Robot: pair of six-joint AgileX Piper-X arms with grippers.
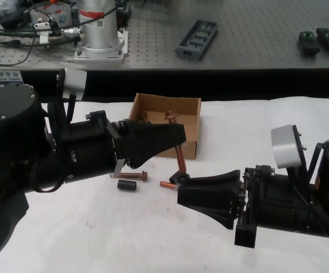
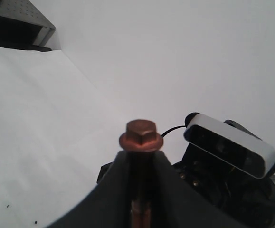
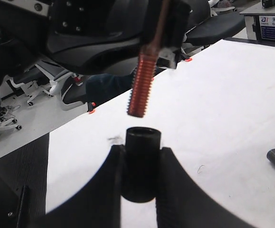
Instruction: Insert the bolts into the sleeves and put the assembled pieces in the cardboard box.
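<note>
Box (image 1: 189,149) sits at upper centre of the white sheet (image 1: 96,239) in the high view. Two copper pieces (image 1: 170,116) lie inside it, though I cannot tell whether they are sleeved. Part of the job looks done, and the step in hand is another insertion. Left gripper (image 1: 181,136), from the frame's left, is clamped on a bolt (image 1: 179,156) just under its head, with the threads hanging down and a little tilted. Right gripper (image 1: 181,183), from the lower right, pinches a black sleeve (image 3: 142,166) upright, its bore open toward the bolt. In the right wrist view the thread tip hangs just above the sleeve mouth, apart from it and seemingly a touch off its axis. As I judge it, the next move is to square the bolt to the bore, bring the two together, then carry the pair to the box. Left of centre lie a spare sleeve (image 1: 128,185) and two loose bolts (image 1: 134,176), not yet joined. A label (image 1: 2,77) with red and black print sits at upper left.
</note>
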